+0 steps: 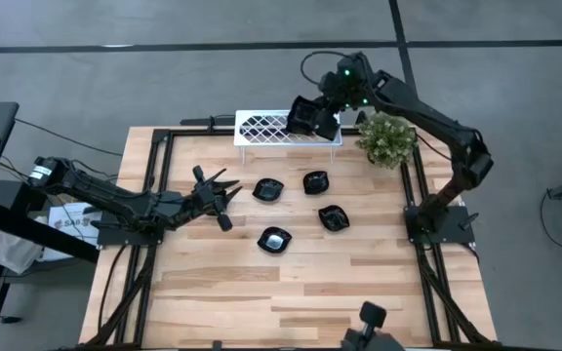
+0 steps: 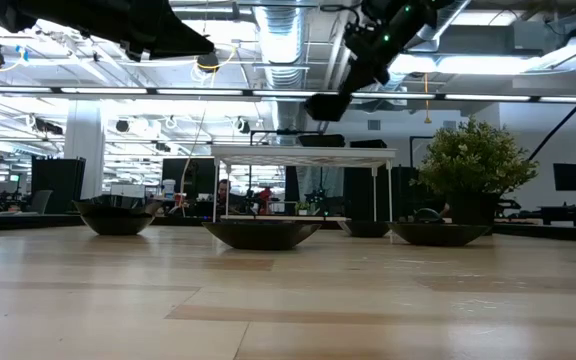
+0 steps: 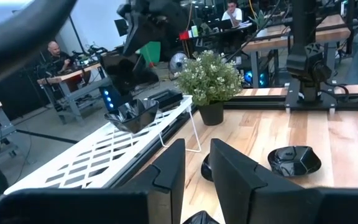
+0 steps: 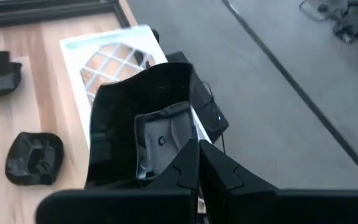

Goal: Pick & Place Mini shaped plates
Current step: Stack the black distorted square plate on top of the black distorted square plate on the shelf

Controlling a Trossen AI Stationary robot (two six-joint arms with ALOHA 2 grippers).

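Upper center of frame, right gripper [image 1: 307, 119] is gripping a mini plate [image 4: 145, 124] over white rack [image 1: 261, 128] (four plates [image 1: 268, 189] on table); left gripper [image 1: 224, 192], mid-left, is hanging w/ fingers slightly apart, empty.

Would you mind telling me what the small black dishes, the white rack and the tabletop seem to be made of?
The small glossy black dishes look like glazed ceramic or hard plastic: bright highlights glint off them. The white lattice rack seems to be painted metal or moulded plastic, with a thin diamond grid on slim legs. The pale wooden tabletop shows plank seams and grain under a smooth sheen.
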